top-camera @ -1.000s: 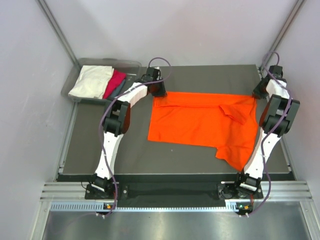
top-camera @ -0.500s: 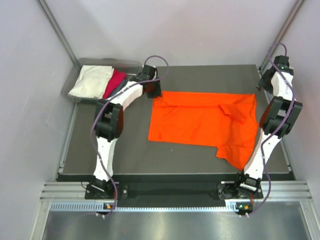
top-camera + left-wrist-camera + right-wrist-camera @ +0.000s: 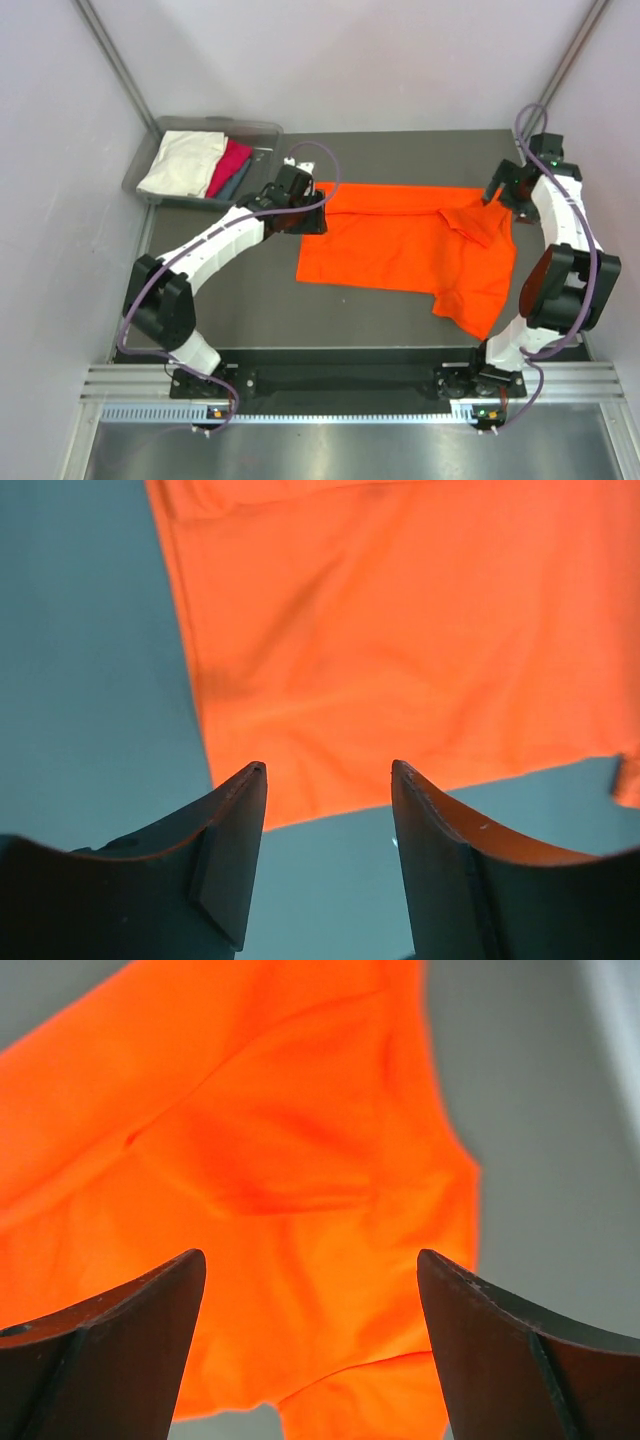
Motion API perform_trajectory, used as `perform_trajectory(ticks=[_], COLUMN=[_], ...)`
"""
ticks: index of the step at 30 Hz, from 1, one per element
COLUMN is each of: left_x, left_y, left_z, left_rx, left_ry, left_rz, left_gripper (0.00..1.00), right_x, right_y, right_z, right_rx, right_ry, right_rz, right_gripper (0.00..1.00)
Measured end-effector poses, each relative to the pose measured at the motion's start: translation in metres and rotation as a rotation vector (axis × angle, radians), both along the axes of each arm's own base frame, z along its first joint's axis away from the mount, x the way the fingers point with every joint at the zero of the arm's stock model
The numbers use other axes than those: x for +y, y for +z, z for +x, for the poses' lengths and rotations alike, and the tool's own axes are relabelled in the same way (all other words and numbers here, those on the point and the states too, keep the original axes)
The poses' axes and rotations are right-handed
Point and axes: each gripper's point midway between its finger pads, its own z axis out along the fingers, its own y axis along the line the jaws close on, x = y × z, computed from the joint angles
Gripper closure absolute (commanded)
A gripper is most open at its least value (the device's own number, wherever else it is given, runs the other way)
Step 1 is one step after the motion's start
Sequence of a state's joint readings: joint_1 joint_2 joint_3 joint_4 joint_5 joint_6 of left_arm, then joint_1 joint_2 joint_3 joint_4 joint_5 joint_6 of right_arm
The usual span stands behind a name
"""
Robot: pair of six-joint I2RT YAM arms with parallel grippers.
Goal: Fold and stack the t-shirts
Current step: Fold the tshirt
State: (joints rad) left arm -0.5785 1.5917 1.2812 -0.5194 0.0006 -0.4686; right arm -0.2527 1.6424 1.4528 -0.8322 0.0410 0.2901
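Top external — arms (image 3: 232, 236) over orange t-shirt (image 3: 400, 250)

Surface: table (image 3: 300, 310), flat, dark grey, matte.
On it, right half: orange t-shirt (image 3: 400, 245), spread out flat from about the middle to close by the right edge.
Shirt's lie: far edge fairly straight, near edge stepped, lowest at the right; one sleeve folded over the body at the far right.
Far-left corner: grey bin (image 3: 200, 122); resting on the table or just beside it, cannot tell.
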Motion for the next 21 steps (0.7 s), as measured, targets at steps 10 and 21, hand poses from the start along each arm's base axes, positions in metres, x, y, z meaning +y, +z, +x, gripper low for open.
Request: perform_trajectory(ticks=[10,21], left_x=[-0.007,0.033], left_y=[-0.042,-0.114], left_z=[0.129,0.2], left_rx=[-0.063,-0.025], left_ry=[-0.068,-0.082], left_rz=[0.133,0.227], left_gripper=[0.69,0.49], right_x=[0.018,0.008], right_y=[-0.017,-0.02], right_z=[0.027,0.086], right_rx=[-0.054,-0.141], right_ry=[0.07,0.071], right_rz=[0.096,0.133], right_gripper=[0.15,0.16])
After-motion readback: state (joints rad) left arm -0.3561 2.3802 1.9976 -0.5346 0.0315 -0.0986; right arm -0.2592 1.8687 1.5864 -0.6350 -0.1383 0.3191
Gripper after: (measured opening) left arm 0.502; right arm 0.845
